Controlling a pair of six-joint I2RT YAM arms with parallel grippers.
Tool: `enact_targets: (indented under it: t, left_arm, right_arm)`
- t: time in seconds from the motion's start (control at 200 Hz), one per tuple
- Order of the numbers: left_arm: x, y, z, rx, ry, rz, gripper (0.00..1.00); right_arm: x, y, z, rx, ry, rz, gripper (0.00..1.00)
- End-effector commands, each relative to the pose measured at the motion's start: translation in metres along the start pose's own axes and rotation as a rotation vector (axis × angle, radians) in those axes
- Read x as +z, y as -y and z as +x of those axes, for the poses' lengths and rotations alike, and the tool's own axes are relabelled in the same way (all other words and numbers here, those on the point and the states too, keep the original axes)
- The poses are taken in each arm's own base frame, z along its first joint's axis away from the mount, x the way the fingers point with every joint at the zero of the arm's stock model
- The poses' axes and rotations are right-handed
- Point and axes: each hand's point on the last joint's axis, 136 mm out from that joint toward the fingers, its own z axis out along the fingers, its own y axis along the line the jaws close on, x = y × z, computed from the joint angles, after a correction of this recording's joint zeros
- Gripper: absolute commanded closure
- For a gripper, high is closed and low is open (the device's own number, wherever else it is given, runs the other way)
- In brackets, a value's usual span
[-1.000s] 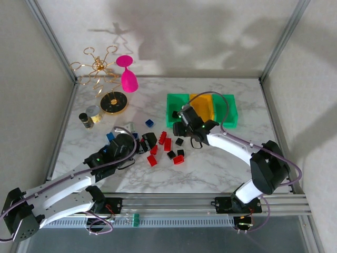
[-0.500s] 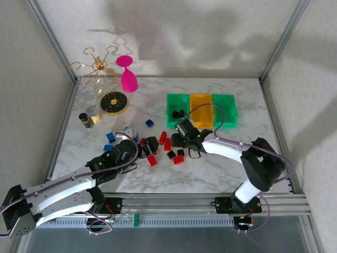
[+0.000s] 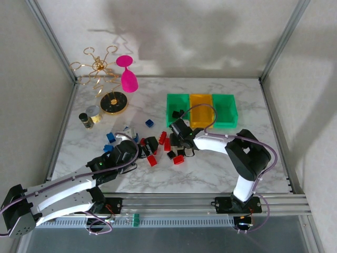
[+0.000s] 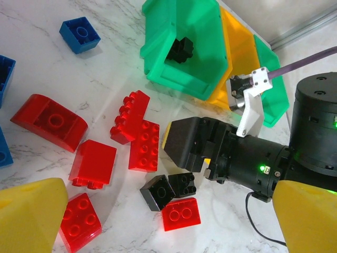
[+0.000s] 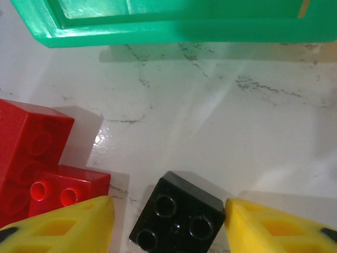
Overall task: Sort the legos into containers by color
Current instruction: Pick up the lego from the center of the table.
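Observation:
Red, blue and black legos lie scattered mid-table [image 3: 167, 144]. Three containers stand in a row behind them: a green bin [image 3: 177, 98] with two black legos [image 3: 177, 113] inside, an orange bin [image 3: 200, 108] and another green bin [image 3: 225, 109]. My right gripper [image 3: 179, 139] is down at the table; its yellow fingers straddle a black lego [image 5: 176, 216]. The right finger touches its corner and the left finger stands off it. My left gripper [image 4: 168, 211] hangs open over red legos [image 4: 142, 132] and two black legos [image 4: 158, 192], holding nothing.
A gold-and-black disc stand [image 3: 113, 103], a pink goblet [image 3: 128, 79] and small jars [image 3: 87, 119] stand at the back left. Blue legos [image 3: 110, 137] lie left of the pile. Metal frame posts and walls enclose the table.
My right gripper came back from the left green bin to the pile and lowered around a black lego, its jaws narrowing. The left arm shifted slightly, then stayed still.

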Motion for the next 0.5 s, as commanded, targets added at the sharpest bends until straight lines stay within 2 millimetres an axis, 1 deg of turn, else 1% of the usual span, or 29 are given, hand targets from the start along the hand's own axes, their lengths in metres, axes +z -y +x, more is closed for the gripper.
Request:
enact_targets:
  t: [0.0,0.115,0.18,0.22,0.3,0.421,0.496]
  left_arm:
    - [0.0,-0.003,-0.003,0.02,0.023,-0.021,0.0]
    - [0.0,-0.002,-0.004,0.025,0.028,-0.021,0.0]
    - [0.0,-0.001,-0.005,0.027,0.03,-0.019,0.0]
    - [0.0,-0.001,-0.005,0.028,0.029,-0.019,0.0]
    - [0.0,0.0,-0.005,0.028,0.026,-0.018,0.0]
    - [0.001,0.0,-0.004,0.031,0.026,-0.019,0.0]
    - [-0.001,0.003,-0.007,0.031,0.031,-0.016,0.0]
  right_arm:
    - [0.002,-0.003,-0.006,0.002,0.021,0.021,0.46]
    - [0.0,-0.002,-0.005,-0.006,0.023,0.022,0.54]
    - [-0.002,0.0,-0.006,-0.01,0.029,0.029,0.61]
    - [-0.004,0.0,-0.006,-0.013,0.03,0.029,0.64]
    - [-0.009,-0.001,-0.009,-0.018,0.036,0.023,0.65]
    - [-0.022,-0.004,-0.018,-0.021,0.065,0.005,0.67]
    - [-0.033,-0.007,-0.028,-0.026,0.092,-0.006,0.68]
